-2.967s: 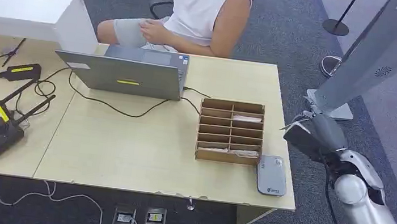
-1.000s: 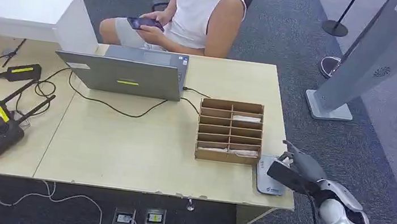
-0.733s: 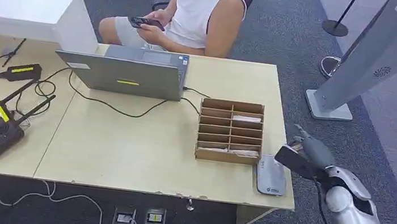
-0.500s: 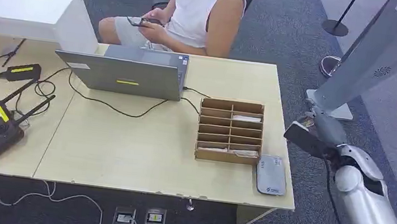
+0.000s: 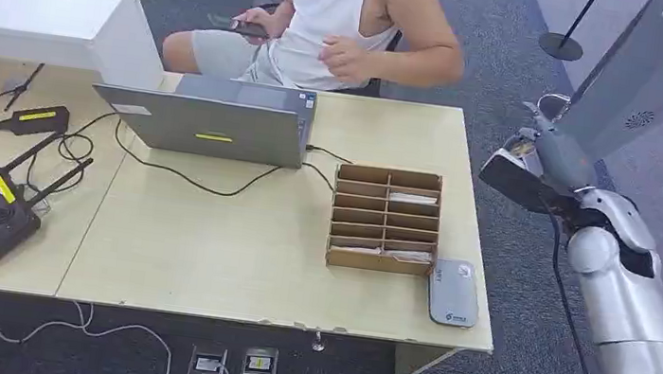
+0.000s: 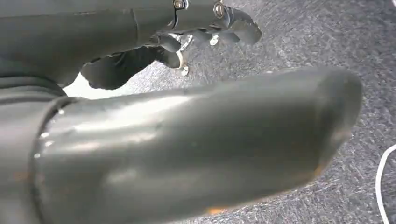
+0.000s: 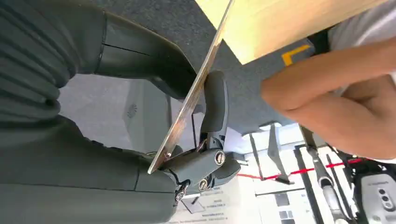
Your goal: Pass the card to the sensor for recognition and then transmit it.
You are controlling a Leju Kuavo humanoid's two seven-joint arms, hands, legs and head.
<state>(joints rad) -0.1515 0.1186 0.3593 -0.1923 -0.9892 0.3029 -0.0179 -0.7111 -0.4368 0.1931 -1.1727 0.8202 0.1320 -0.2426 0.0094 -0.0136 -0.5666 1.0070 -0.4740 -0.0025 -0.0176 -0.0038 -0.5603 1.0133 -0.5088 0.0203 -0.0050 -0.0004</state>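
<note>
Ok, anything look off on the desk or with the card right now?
Nothing stands out. The right hand holds the card off the desk's right edge, toward the seated person. The sensor lies flat beside the cardboard organizer.

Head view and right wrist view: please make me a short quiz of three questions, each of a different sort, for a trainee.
1. True or false: the right hand holds the card off the table's right edge, above the floor.
2. Where is the grey card reader?
A. on the laptop
B. on the table, beside the cardboard organizer
C. in the person's hand
3. Fill in: in the right wrist view, the card is pinched between the thumb and the ____.

Key: 1 true; 2 B; 3 fingers
</note>
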